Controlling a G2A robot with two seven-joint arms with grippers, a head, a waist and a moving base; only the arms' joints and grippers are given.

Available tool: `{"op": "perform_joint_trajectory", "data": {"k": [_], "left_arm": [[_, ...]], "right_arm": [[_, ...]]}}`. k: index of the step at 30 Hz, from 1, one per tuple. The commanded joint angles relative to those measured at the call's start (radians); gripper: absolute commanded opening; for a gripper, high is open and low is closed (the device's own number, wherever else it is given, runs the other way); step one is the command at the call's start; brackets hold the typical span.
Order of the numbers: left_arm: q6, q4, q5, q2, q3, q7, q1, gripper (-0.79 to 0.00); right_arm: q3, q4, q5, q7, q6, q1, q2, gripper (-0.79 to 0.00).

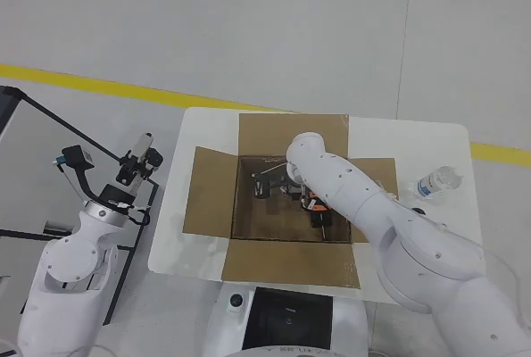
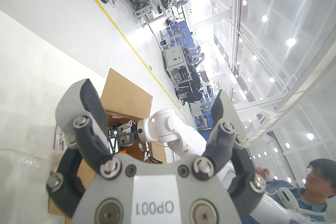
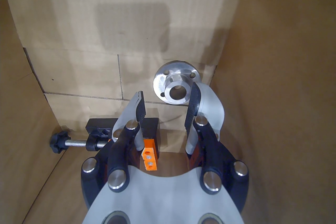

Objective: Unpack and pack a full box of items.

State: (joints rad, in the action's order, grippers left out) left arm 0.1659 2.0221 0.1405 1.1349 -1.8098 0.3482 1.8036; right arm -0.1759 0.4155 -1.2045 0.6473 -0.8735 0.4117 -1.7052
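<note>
The cardboard box (image 1: 207, 192) sits open at the centre of the white table (image 1: 203, 134) in the top view, all four flaps folded outward. The right arm comes in from the lower right of the frame and dips into the box, its forearm covering the right side of the interior. The right gripper (image 3: 168, 93) is low inside with its fingers spread and nothing between them. Beyond them a metal flange (image 3: 176, 86) lies on the box floor near a corner, one finger overlapping its edge. A black screw clamp (image 3: 97, 130) and an orange block (image 3: 149, 156) lie close under the gripper, partly hidden by the other finger. A plastic bottle (image 1: 436, 181) lies on the table right of the box. The left gripper (image 2: 153, 89) is off the table's left edge, spread and empty.
</note>
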Motion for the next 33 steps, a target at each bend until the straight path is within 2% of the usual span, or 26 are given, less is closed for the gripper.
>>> {"op": "perform_joint_trajectory", "data": {"k": [1,8,19,33], "left_arm": [[0.0,0.0,0.0,0.0,0.0,0.0,0.0,0.0],[0.0,0.0,0.0,0.0,0.0,0.0,0.0,0.0],[0.0,0.0,0.0,0.0,0.0,0.0,0.0,0.0],[0.0,0.0,0.0,0.0,0.0,0.0,0.0,0.0]], "right_arm": [[0.001,-0.012,-0.008,-0.01,-0.001,0.002,-0.003,-0.465],[0.002,-0.047,-0.035,-0.05,-0.024,0.005,-0.013,-0.493],[0.005,-0.052,-0.106,-0.076,0.02,0.01,-0.026,-0.499],[-0.002,-0.052,-0.15,-0.151,-0.017,-0.003,-0.035,-0.517]]}}
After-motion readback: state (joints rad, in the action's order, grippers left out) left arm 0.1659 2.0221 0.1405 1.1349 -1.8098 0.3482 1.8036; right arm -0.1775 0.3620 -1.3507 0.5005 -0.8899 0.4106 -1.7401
